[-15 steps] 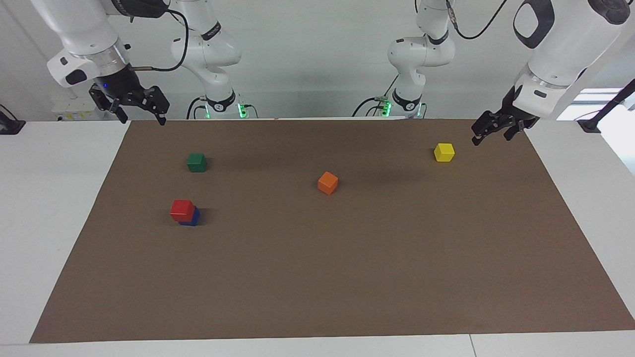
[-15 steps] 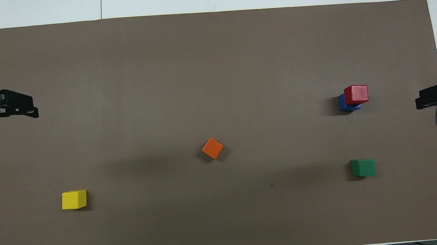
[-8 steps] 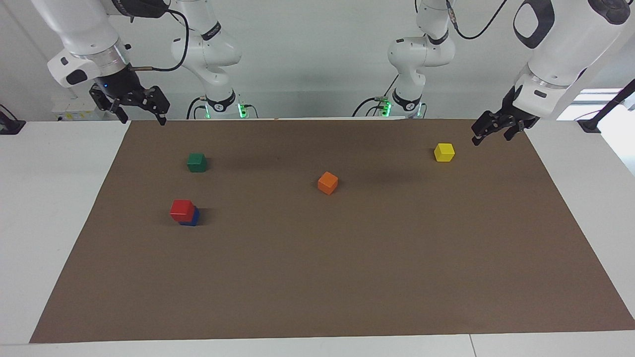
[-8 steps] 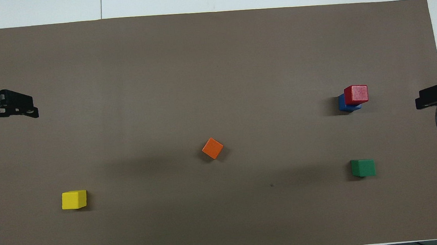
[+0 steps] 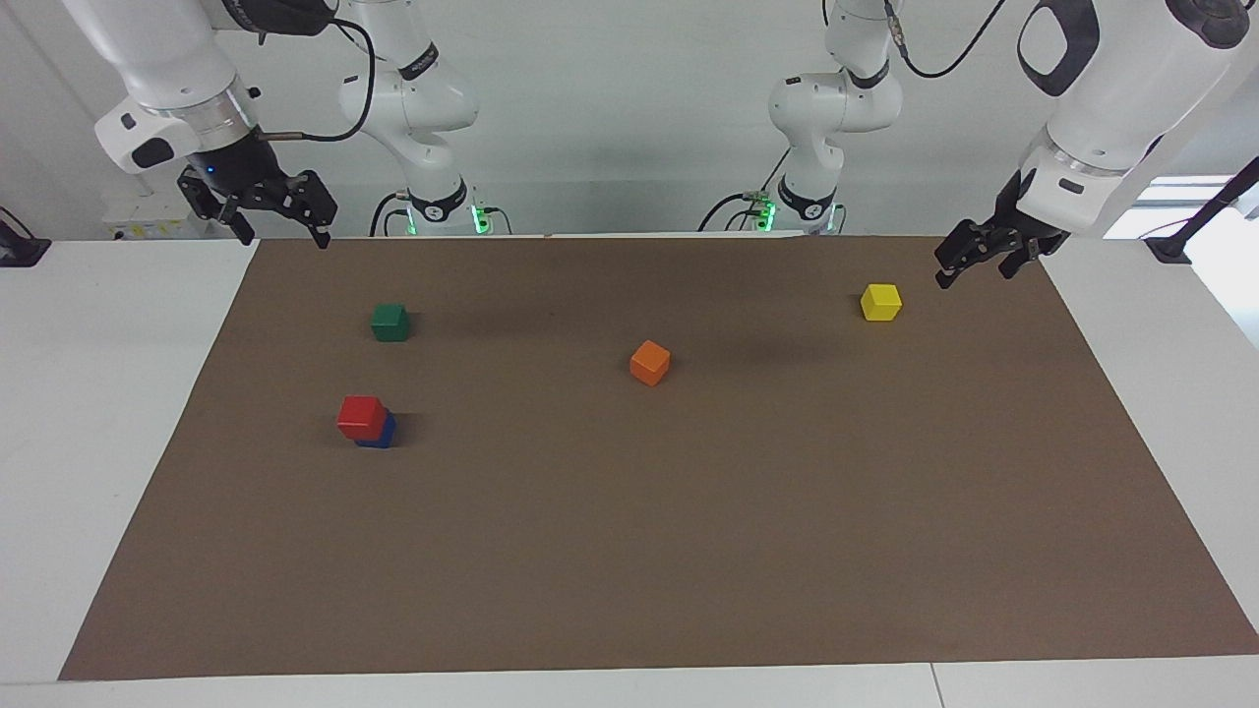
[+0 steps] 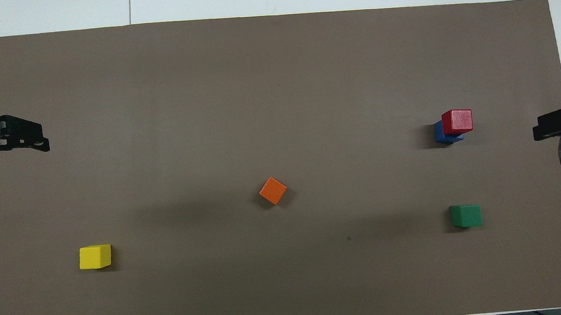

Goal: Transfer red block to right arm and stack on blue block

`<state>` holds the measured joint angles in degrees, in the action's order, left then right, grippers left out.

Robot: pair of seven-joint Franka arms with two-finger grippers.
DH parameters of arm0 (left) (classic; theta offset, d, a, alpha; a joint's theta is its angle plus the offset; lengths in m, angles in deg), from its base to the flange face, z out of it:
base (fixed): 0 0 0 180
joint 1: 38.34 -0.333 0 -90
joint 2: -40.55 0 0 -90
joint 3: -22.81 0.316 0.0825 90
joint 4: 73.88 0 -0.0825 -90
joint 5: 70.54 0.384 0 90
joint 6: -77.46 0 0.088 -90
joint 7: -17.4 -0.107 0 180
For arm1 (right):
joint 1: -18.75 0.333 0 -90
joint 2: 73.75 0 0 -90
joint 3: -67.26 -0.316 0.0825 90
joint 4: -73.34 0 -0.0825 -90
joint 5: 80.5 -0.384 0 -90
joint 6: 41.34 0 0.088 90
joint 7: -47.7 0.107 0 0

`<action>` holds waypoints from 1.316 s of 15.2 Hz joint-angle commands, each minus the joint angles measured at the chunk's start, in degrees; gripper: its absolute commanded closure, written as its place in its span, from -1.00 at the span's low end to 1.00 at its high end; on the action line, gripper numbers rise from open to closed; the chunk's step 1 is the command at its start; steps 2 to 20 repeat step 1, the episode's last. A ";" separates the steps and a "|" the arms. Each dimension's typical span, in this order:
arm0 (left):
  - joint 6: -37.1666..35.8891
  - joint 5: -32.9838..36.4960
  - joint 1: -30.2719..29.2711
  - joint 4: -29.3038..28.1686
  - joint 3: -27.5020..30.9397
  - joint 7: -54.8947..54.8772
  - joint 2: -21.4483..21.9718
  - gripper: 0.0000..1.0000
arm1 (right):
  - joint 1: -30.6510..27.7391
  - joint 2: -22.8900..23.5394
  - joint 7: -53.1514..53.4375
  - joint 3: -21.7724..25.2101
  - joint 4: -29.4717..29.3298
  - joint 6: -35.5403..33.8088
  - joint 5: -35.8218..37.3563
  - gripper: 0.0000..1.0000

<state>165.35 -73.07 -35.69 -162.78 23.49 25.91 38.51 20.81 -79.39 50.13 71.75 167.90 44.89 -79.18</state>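
The red block (image 5: 361, 416) sits on top of the blue block (image 5: 382, 434), shifted a little off centre, toward the right arm's end of the brown mat. In the overhead view the red block (image 6: 457, 121) covers most of the blue block (image 6: 441, 134). My right gripper (image 5: 282, 236) is open and empty, raised over the mat's edge at the right arm's end, well apart from the stack; it also shows in the overhead view (image 6: 551, 126). My left gripper (image 5: 974, 276) is open and empty, raised well apart from the yellow cube at the left arm's end; it also shows in the overhead view (image 6: 22, 138).
A green cube (image 5: 390, 322) lies nearer to the robots than the stack. An orange cube (image 5: 650, 363) lies mid-mat. A yellow cube (image 5: 880, 302) lies toward the left arm's end. The brown mat (image 5: 689, 551) covers most of the white table.
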 commanded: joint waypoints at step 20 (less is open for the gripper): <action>-0.36 -0.19 0.24 -1.19 0.37 -0.34 1.34 -1.00 | -0.22 0.11 -0.94 -0.27 -0.25 0.17 0.44 -1.00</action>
